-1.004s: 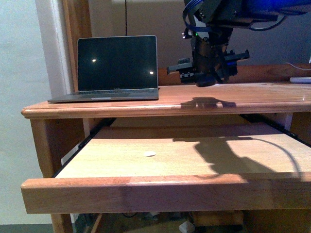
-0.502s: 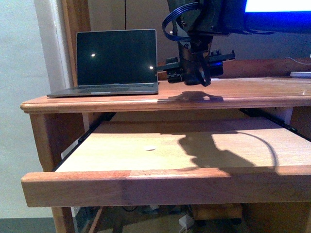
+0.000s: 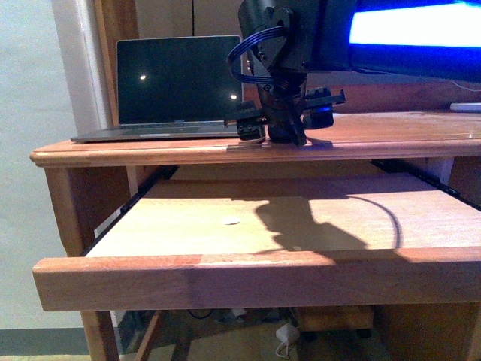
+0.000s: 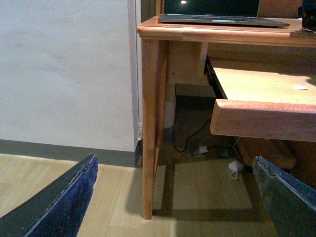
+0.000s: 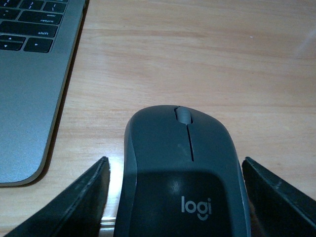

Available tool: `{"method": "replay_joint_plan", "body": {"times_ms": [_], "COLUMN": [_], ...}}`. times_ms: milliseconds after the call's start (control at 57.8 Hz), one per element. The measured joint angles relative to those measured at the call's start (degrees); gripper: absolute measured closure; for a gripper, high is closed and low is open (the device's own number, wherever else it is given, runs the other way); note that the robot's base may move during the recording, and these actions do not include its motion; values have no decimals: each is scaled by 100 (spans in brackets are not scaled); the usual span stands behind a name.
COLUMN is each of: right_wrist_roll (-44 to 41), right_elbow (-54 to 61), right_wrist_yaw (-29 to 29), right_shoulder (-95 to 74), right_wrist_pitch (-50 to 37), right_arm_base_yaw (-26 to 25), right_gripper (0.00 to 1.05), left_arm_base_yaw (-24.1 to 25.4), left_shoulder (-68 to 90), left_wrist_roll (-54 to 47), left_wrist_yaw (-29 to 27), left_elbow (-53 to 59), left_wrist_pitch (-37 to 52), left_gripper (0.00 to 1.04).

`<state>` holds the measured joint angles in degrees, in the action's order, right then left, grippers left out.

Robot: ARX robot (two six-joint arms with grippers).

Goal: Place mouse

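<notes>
The dark grey mouse [image 5: 180, 173], marked "logi", lies on the wooden desk top [image 5: 197, 59] just right of the laptop's [image 5: 29, 89] front corner. My right gripper [image 5: 174, 165] is open around it; its fingers [image 5: 79, 202] stand on either side of the mouse with a small gap on each side. In the front view the right gripper [image 3: 282, 129] is down at the desk top [image 3: 391, 128] beside the laptop [image 3: 176, 83], and the mouse is hidden behind it. My left gripper [image 4: 175, 197] is open and empty, low over the floor left of the desk.
A pull-out wooden tray [image 3: 188, 218] with a small white dot [image 3: 230, 221] juts out under the desk top. A bright light shines on the right arm. The desk leg [image 4: 150, 123] and cables on the floor [image 4: 207, 148] show in the left wrist view.
My right arm has moved left and down, from above the desk top to resting at it next to the laptop. Its shadow on the tray has shifted left.
</notes>
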<state>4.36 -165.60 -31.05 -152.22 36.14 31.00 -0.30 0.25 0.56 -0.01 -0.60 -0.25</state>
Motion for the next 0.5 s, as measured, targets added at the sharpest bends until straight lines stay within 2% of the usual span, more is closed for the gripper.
{"method": "replay_joint_plan", "body": {"times_ms": [69, 121, 173, 208, 242, 277, 294, 329, 363, 502], "right_wrist_roll": [9, 13, 37, 42, 46, 50, 50, 70, 85, 199], "right_elbow": [0, 0, 0, 0, 0, 0, 0, 22, 297, 2542], "right_wrist_yaw": [24, 42, 44, 48, 63, 83, 94, 146, 243, 621], "right_shoulder": [-2, -2, -2, -2, -2, -2, 0, 17, 170, 1528], "right_wrist_pitch": [-44, -98, -138, -153, -197, -221, -236, -304, -540, -1954], "right_arm_base_yaw": [2, 2, 7, 7, 7, 7, 7, 0, -13, -101], "right_gripper": [16, 5, 1, 2, 10, 14, 13, 6, 6, 8], "left_arm_base_yaw": [0, 0, 0, 0, 0, 0, 0, 0, 0, 0], "left_shoulder": [0, 0, 0, 0, 0, 0, 0, 0, 0, 0], "left_wrist_roll": [0, 0, 0, 0, 0, 0, 0, 0, 0, 0], "left_wrist_yaw": [0, -2, 0, 0, -2, 0, 0, 0, 0, 0], "left_elbow": [0, 0, 0, 0, 0, 0, 0, 0, 0, 0], "left_wrist_pitch": [0, 0, 0, 0, 0, 0, 0, 0, 0, 0], "left_gripper": [8, 8, 8, 8, 8, 8, 8, 8, 8, 8]}}
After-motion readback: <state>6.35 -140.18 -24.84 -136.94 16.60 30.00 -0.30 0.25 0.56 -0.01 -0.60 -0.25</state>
